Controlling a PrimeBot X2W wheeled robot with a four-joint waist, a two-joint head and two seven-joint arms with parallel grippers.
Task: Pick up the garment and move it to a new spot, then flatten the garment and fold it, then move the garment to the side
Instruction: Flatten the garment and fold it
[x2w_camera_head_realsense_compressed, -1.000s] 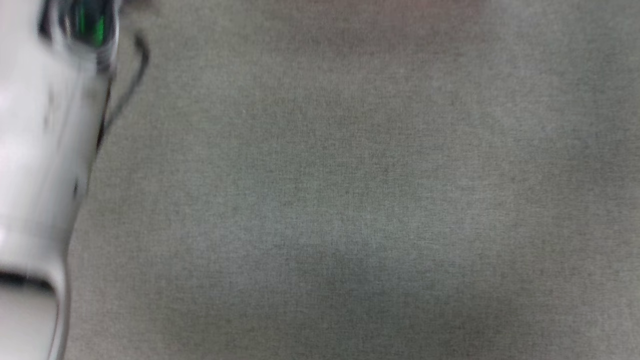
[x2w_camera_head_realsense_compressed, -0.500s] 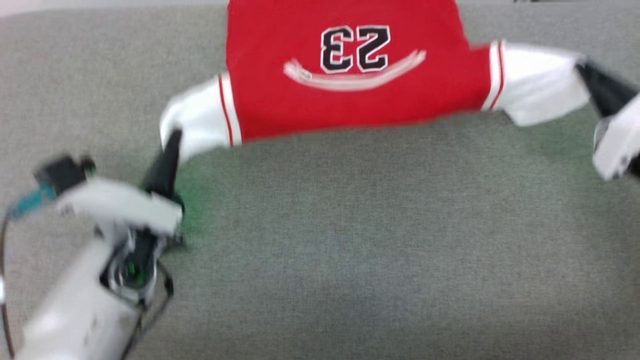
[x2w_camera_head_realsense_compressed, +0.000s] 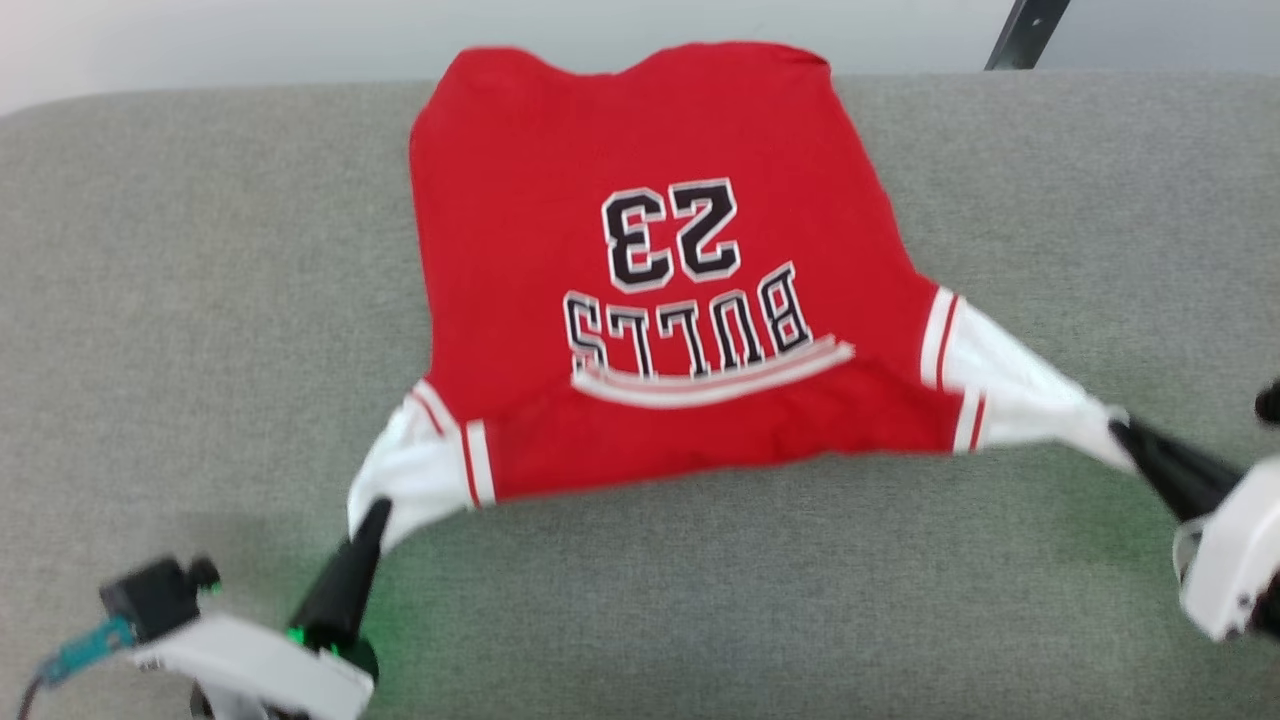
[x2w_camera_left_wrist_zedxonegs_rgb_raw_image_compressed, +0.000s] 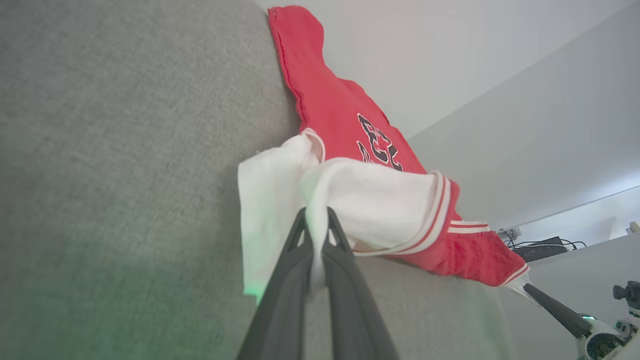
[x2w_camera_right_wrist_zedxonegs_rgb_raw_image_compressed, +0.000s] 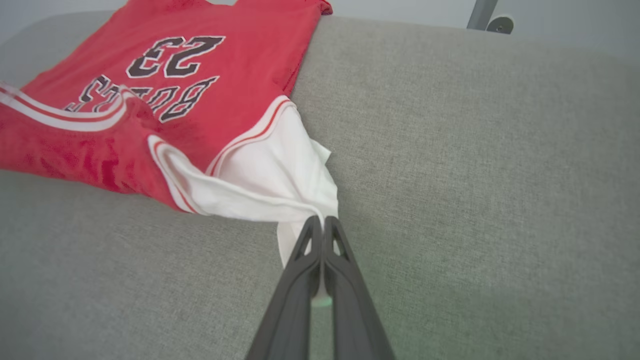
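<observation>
1. The garment (x2w_camera_head_realsense_compressed: 640, 270) lies spread on the grey cloth-covered counter (x2w_camera_head_realsense_compressed: 200, 250), print side up. In the head view the black-and-white "23" and "BULLS" read upside down, and the red body reaches the counter's far edge.
2. The left gripper (x2w_camera_head_realsense_compressed: 373, 512) sits at the lower left of the head view. Its fingers (x2w_camera_left_wrist_zedxonegs_rgb_raw_image_compressed: 290, 280) are pressed together on the white sleeve on that side, with a fold of cloth pinched between them.
3. The right gripper (x2w_camera_head_realsense_compressed: 1122, 430) is near the right edge of the head view. Its fingers (x2w_camera_right_wrist_zedxonegs_rgb_raw_image_compressed: 297, 290) are clamped on the tip of the other white sleeve, which is drawn to a narrow point.
4. Both sleeves are pulled outward and toward the robot. The near red edge runs between them in a shallow arc.
5. A faint green glow (x2w_camera_head_realsense_compressed: 400, 610) lies on the counter beside each gripper.
6. A dark post (x2w_camera_head_realsense_compressed: 1025, 30) stands beyond the counter's far edge — against a pale wall.
</observation>
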